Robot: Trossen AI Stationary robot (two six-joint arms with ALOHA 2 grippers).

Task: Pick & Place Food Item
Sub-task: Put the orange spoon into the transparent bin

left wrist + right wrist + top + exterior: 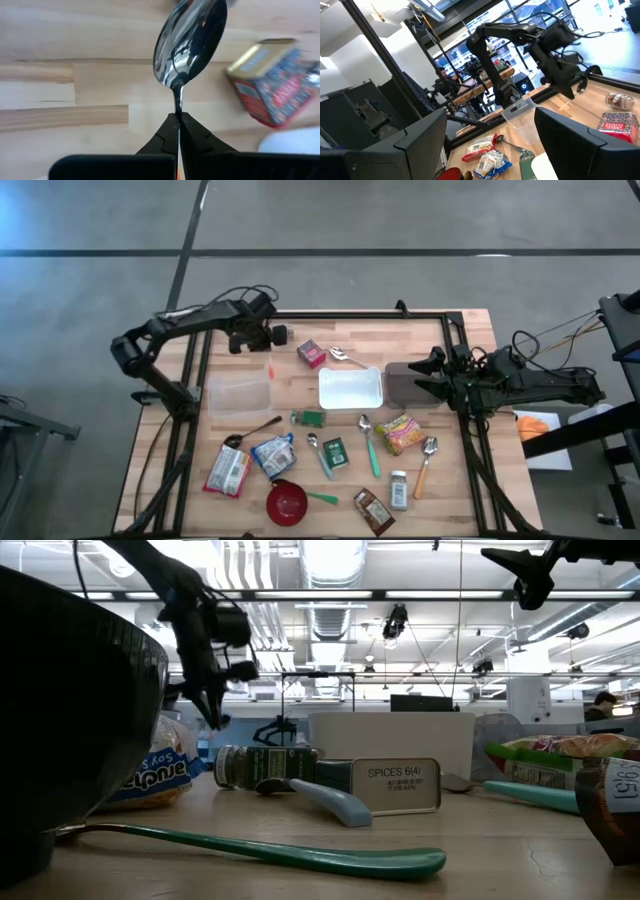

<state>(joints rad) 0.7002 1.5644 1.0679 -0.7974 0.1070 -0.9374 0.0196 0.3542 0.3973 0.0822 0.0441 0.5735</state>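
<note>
- Looks like a robotics lab or test bench inside a large open industrial office hall.
- Butcher-block wooden table ringed by a black metal frame, standing on a grey concrete floor marked with dark lines.
- Two dark robot arms clamped at opposite sides of the table, loose cables trailing behind the right one.
- Beyond the raised grippers: exposed ceiling ducts, strip lights, desks with monitors.
- Big windows past the left arm, a seated person below them.
</note>
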